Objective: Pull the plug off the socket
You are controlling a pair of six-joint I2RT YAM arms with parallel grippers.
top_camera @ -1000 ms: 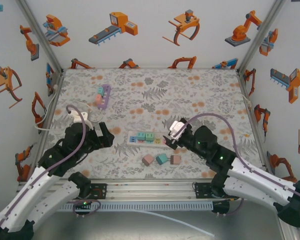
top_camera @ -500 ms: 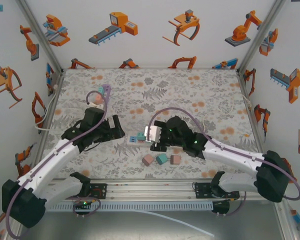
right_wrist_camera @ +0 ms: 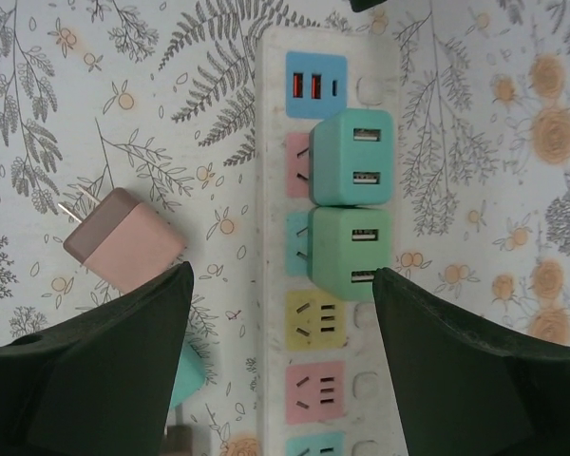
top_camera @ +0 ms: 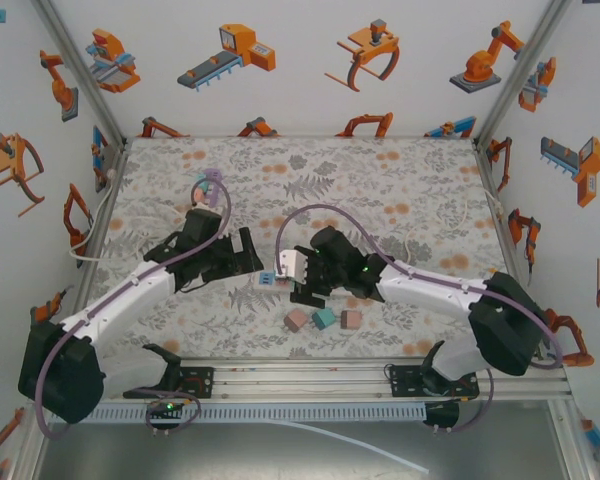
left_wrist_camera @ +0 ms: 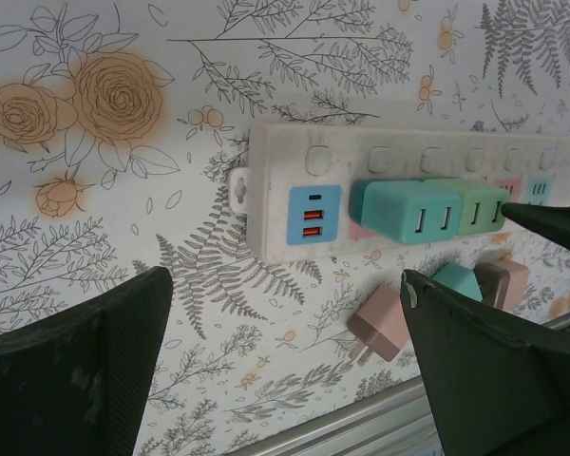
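1. Power strip [left_wrist_camera: 266, 171]: white and long, lying flat on the flowered table [left_wrist_camera: 95, 218] between the two grippers. The blue USB ports [left_wrist_camera: 313, 215] are at one end.
2. First plug [right_wrist_camera: 353, 157]: a mint-green cube, seated in the socket next to the USB ports.
3. Second plug [right_wrist_camera: 351, 249]: the same kind, seated in the next socket and touching the first.
4. Loose plug [right_wrist_camera: 123, 237]: pink and brown, prongs bare, lying on the table beside the strip with others near it.
5. Right gripper [right_wrist_camera: 283, 275]: jaws apart and empty, hovering above the strip by the second plug.
6. Left gripper [left_wrist_camera: 285, 285]: jaws wide apart and empty, well above the table near the USB end.
7. Handling note, as a judgement:
   - The right gripper should centre over one plug only and close on its free side faces.
   - The plugs touch, so a finger may catch the neighbour.
   - The pull should go straight up along the prongs.
   - The strip is light and will likely lift unless the left gripper presses its bare end down.
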